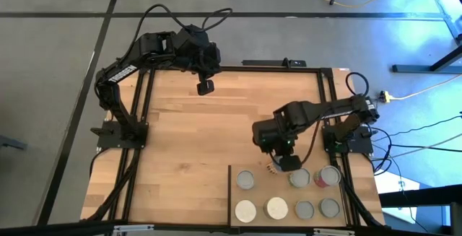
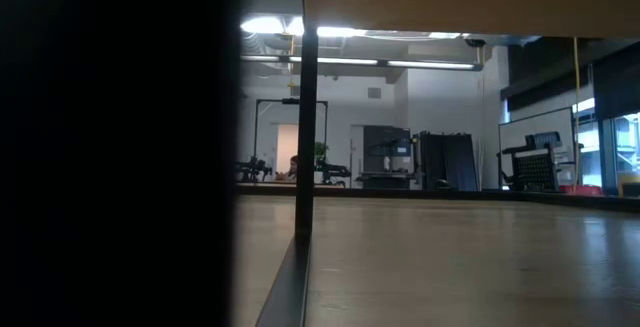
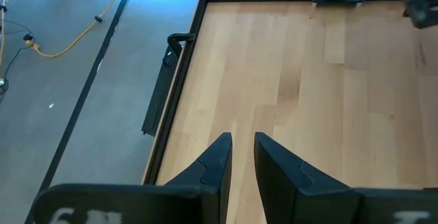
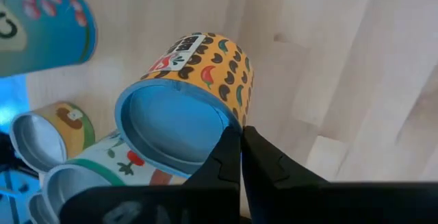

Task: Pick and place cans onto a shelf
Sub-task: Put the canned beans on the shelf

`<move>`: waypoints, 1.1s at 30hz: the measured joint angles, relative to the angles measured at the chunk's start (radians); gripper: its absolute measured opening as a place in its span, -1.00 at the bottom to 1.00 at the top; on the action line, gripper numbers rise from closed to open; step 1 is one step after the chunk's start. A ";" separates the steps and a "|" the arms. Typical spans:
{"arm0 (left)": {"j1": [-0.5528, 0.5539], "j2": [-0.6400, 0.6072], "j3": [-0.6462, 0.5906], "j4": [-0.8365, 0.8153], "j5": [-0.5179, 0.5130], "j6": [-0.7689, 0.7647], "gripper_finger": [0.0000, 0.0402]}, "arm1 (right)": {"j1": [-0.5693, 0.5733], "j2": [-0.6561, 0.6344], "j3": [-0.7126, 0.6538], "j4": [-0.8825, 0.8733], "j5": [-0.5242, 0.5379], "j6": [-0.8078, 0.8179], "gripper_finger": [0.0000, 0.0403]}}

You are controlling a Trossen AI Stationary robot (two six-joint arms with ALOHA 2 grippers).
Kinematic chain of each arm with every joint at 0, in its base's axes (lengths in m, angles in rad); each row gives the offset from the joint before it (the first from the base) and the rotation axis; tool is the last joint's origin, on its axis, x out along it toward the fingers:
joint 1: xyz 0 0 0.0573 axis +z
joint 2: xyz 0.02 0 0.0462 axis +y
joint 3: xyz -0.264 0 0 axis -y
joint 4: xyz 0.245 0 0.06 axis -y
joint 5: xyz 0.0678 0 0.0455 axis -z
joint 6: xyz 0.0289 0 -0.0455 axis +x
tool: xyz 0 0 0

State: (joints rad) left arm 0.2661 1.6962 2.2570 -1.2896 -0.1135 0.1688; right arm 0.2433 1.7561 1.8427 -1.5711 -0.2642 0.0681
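Note:
Several cans stand on the shelf (image 1: 268,191), a light-wood panel edged by a black strip at the table's near right. Among them are two whitish-topped cans (image 1: 245,211) (image 1: 276,208) and one with a red-pink side (image 1: 328,176). My right gripper (image 1: 286,162) hangs shut over the far row, pointing down. In its wrist view the shut fingers (image 4: 241,148) stand at the rim of an orange bean-patterned can (image 4: 198,94). My left gripper (image 1: 205,86) waits above the table's far side. Its fingers (image 3: 243,148) are a little apart with nothing between them. My right gripper comes from above with its shut fingertips at the top rim (image 4: 229,125) of the orange can, which hangs from them above the wood.
Close around the orange can are a teal can (image 4: 41,25), a yellow-and-green can (image 4: 51,138) and a white flowered can (image 4: 102,169). Bare tabletop (image 1: 188,142) stretches left of the shelf's black strip (image 1: 229,193). Black frame rails (image 1: 141,120) run along the table's sides.

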 joint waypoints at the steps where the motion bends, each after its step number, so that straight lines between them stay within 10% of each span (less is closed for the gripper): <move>1: 0.000 0.000 0.000 0.000 0.000 0.000 -0.72 | 0.008 0.004 0.000 0.000 0.000 -0.008 -0.99; 33: 0.004 0.000 0.000 0.004 0.000 -0.062 -0.72 | 0.101 0.031 0.000 0.110 0.039 -0.108 -0.99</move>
State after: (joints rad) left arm 0.2700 1.6962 2.2569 -1.2854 -0.1137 0.1066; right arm 0.3440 1.7871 1.8427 -1.4615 -0.2255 -0.0394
